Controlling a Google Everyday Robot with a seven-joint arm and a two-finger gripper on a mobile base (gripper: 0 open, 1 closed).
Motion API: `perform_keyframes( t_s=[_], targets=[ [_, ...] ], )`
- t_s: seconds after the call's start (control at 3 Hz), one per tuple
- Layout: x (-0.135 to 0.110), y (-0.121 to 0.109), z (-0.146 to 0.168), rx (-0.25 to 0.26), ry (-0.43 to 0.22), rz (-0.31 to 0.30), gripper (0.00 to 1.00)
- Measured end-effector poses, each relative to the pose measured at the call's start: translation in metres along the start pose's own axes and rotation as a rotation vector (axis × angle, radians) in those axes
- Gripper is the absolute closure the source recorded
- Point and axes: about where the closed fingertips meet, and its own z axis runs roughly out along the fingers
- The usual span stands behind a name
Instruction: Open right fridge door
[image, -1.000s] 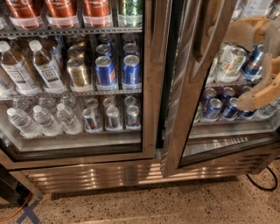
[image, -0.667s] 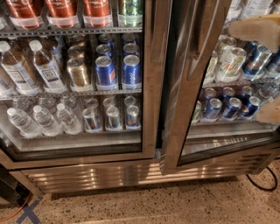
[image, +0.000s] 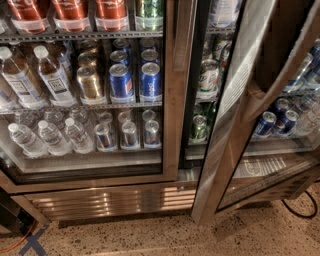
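Standing partly open at the right, the right fridge door (image: 225, 150) is needing a slow, steady pull outward. The gripper (image: 257, 95) is sitting by its frame; its grip I cannot tell.

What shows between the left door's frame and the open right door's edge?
Green cans, shown in the camera view. The end effector meets the right door at its frame.

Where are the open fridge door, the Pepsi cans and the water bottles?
right fridge door (image: 227, 135), camera view, its steel frame edge.
Pepsi cans (image: 150, 82), camera view, one can's side.
water bottles (image: 77, 136), camera view, one bottle's body.
gripper: not in view.
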Motion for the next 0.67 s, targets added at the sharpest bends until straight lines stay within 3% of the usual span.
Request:
perform_keyframes(
  t_s=[0.33,0.67],
  targets=[
    [0.000,0.000,0.000,0.000,0.000,0.000,0.00],
    [-0.005,0.014,-0.023,-0.002,0.040,0.025,0.00]
  ],
)
